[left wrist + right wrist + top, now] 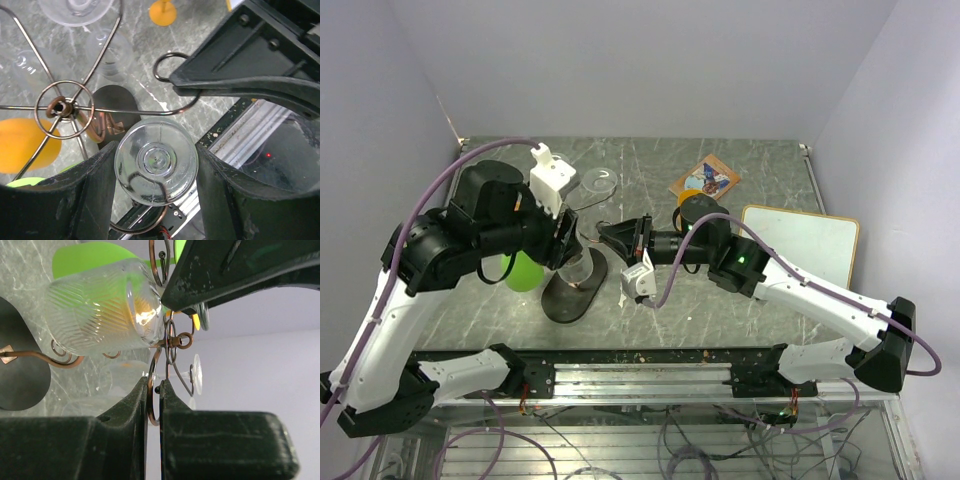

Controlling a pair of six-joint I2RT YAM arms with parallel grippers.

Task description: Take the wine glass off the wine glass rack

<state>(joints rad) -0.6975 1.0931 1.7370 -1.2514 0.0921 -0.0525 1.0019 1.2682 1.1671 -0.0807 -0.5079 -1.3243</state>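
The left gripper (156, 195), fingers closed, holds the foot of a wine glass (156, 161) hanging upside down in the wine glass rack (65, 107). The right gripper (154, 405), pressed together, pinches a rack wire. Thin glass (likely light, slick, breakable) suits a stem hold; its bowl looks empty.

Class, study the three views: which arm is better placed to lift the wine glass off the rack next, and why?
Left. The left gripper is already closed on the wine glass base, holding it. The right gripper is shut on a wire of the wine glass rack, apparently steadying it.
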